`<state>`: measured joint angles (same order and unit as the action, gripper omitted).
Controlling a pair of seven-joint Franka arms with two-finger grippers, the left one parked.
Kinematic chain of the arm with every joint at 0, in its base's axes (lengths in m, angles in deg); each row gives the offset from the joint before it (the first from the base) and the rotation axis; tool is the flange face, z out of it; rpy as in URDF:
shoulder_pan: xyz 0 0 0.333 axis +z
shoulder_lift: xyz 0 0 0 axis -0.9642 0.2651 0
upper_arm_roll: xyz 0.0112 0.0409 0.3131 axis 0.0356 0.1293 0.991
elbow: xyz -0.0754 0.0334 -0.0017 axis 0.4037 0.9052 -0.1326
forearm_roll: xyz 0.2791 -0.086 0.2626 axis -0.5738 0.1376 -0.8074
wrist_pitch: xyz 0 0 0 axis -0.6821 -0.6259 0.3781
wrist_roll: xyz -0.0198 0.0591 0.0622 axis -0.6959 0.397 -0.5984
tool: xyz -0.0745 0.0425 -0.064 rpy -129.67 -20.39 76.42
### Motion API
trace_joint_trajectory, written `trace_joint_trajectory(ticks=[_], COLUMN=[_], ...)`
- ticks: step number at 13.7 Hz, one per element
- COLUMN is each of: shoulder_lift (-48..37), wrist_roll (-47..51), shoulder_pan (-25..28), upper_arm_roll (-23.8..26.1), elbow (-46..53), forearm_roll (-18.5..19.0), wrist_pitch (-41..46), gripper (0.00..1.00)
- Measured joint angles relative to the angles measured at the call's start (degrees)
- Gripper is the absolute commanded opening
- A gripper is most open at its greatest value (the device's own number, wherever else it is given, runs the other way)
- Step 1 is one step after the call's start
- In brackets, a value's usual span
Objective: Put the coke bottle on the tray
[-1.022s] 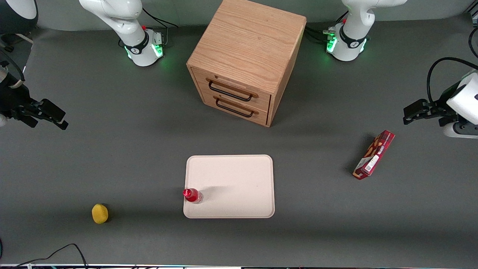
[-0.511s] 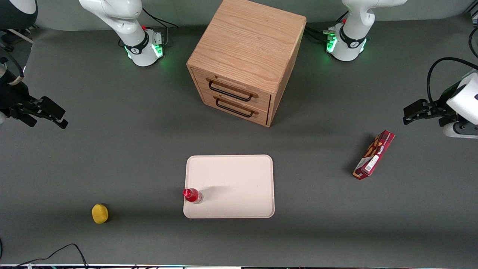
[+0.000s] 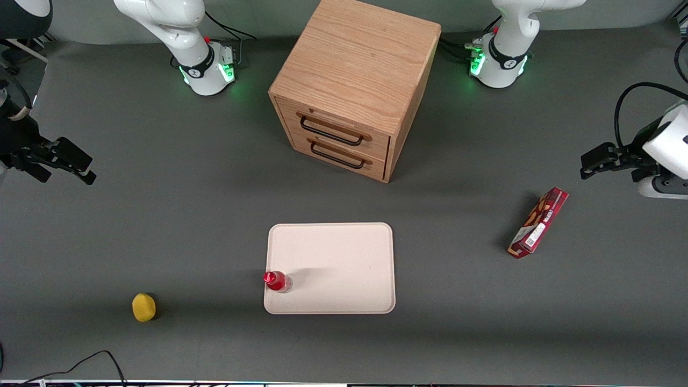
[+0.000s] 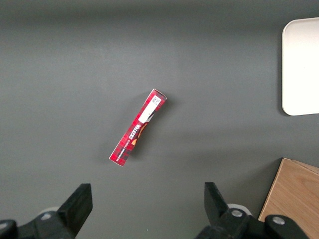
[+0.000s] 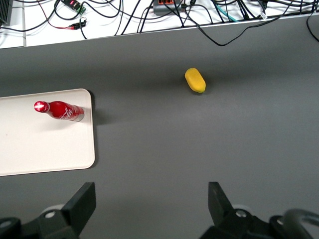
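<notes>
A dark grey table (image 3: 161, 226) fills the scene, evenly lit with soft shadows. A wooden cabinet (image 3: 357, 75) with two black-handled drawers (image 3: 333, 141) stands on it. Tangled cables (image 5: 149, 12) lie on a white floor at the table's edge.

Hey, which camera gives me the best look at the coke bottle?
The right wrist view: the coke bottle stands upright on the tray, cap and label visible. The front view shows it small, from above, at the tray's edge. The left wrist view misses it. The open hand is far off, toward the working arm's end.
</notes>
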<state>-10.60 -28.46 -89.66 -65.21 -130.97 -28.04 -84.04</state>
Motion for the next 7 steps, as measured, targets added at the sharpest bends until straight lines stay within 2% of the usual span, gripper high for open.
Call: trace_joint_trajectory(ticks=[4, 7], shoulder_lift=[0.2, 0.23], wrist_roll=[-0.43, -0.47], shoulder_pan=[0.35, 5.72], upper_arm_roll=[-0.15, -5.48], elbow=[0.0, 0.06], forearm_roll=[0.0, 0.0], wrist_pitch=[0.01, 0.06], gripper=[1.0, 1.0])
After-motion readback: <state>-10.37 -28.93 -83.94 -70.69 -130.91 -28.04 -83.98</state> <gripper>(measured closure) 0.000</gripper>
